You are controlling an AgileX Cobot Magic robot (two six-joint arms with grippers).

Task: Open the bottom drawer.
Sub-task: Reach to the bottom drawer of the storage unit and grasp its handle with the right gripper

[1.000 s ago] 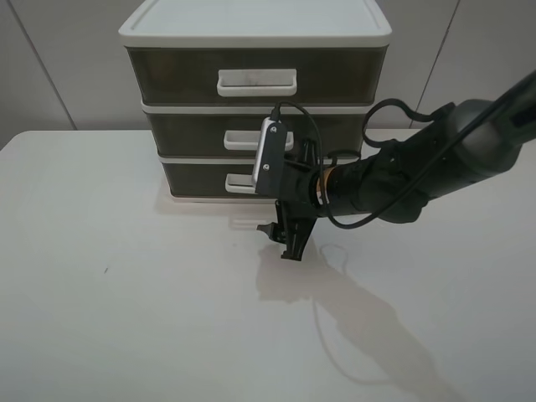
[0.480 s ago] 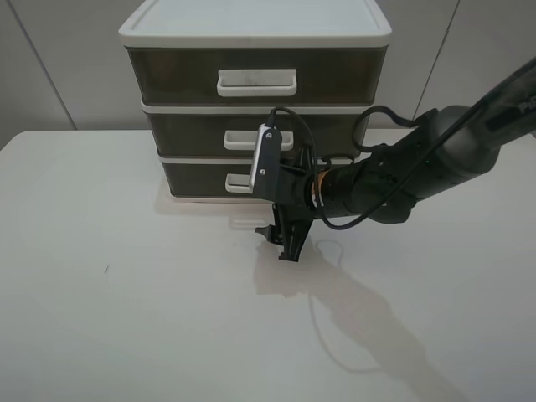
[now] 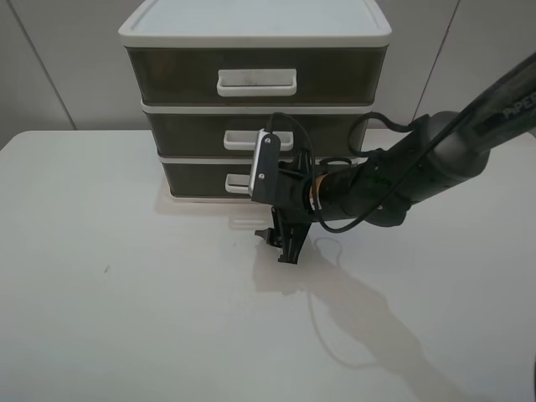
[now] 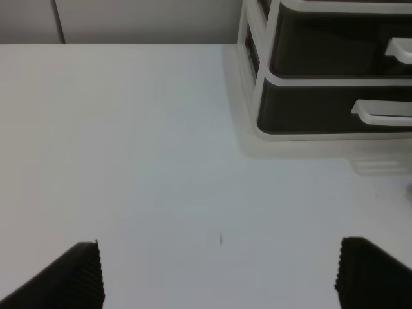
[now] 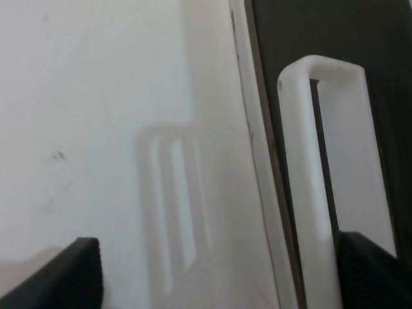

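The bottom drawer (image 3: 198, 177) is the lowest of three smoky brown drawers in a white-framed unit, and it is closed. Its white loop handle (image 3: 237, 182) is partly hidden behind my right wrist. My right gripper (image 3: 280, 245) is open and empty, low over the table just in front of the drawer. In the right wrist view the handle (image 5: 322, 180) is very close, next to one of the fingers (image 5: 376, 270). My left gripper (image 4: 225, 283) is open and empty, well away from the unit. The left wrist view shows the drawer (image 4: 309, 109) and handle (image 4: 383, 112).
The white table (image 3: 126, 293) spreads out in front of the unit. The middle drawer (image 3: 193, 132) and top drawer (image 3: 167, 75) are closed. A cable loops above my right wrist camera (image 3: 265, 167). A grey wall stands behind the unit.
My right arm has shifted slightly left and lower, toward the bottom drawer's handle. The drawers have not moved.
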